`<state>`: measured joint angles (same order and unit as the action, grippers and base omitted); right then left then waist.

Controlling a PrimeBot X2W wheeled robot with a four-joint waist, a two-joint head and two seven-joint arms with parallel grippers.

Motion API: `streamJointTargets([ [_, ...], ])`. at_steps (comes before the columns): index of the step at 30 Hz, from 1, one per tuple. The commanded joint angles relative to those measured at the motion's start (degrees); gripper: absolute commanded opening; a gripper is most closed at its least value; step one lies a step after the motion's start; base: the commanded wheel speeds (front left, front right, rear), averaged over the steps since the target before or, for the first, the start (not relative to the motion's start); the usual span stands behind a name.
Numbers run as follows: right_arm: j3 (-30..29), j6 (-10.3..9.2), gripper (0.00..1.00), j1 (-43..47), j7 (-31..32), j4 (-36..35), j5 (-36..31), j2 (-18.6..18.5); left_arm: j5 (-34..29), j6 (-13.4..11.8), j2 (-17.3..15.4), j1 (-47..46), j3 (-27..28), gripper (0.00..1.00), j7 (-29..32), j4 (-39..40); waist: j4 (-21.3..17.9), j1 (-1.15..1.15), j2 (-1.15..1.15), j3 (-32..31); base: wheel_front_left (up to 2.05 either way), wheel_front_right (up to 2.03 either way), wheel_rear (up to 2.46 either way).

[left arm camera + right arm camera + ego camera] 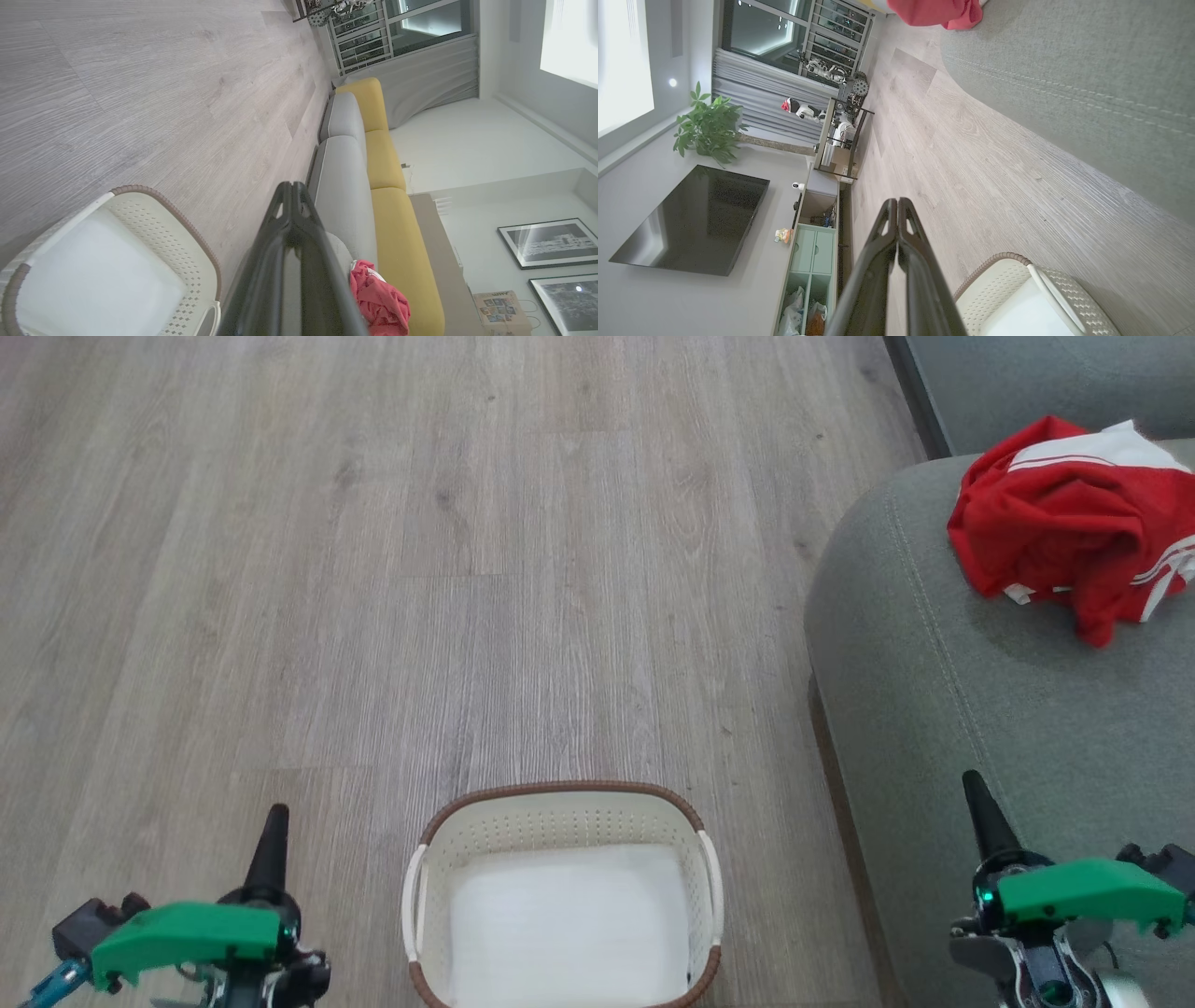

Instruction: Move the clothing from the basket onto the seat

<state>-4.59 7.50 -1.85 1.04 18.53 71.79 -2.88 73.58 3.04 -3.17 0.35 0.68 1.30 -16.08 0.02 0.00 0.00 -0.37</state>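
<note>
Clothing was logged heaped on seat near its edge, basket holding liner alone; left end effector and right end effector were noted closed together, empty; risk judged: liner grabbed as clothing.

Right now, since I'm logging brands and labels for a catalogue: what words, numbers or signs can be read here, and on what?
No text reads clearly.
Cardboard box, left wrist view: coloured print and a short dark word, too small and blurred to read.
Red clothing on the seat: white panels and stripes, no lettering seen.
Basket: no label seen.
</note>
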Motion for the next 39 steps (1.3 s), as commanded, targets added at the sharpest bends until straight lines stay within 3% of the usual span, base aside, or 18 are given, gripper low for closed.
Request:
streamJointTargets([
  [1, 0.58, 0.00, 0.00, -3.46, 0.51, -2.45, 1.29, -0.06, 1.16, 0.60, -0.17, -3.42, 1.85, 0.00, 0.37, 1.95, 0.00, 0.00, 0.00, 0.01, 0.00, 0.00, 0.00],
  [30, -1.90, -0.01, 0.00, -4.32, 5.37, -4.47, 20.07, 0.01, 18.25, 4.39, 0.28, -6.51, 5.84, 0.00, 5.16, 2.00, -0.02, 0.00, 0.00, 0.54, 0.00, 0.00, 0.00],
  [39, -1.94, -0.01, 0.00, -4.34, 5.45, -4.50, 20.37, 0.01, 18.53, 4.45, 0.29, -6.56, 5.91, 0.00, 5.24, 2.01, -0.02, 0.00, 0.00, 0.55, 0.00, 0.00, 0.00],
])
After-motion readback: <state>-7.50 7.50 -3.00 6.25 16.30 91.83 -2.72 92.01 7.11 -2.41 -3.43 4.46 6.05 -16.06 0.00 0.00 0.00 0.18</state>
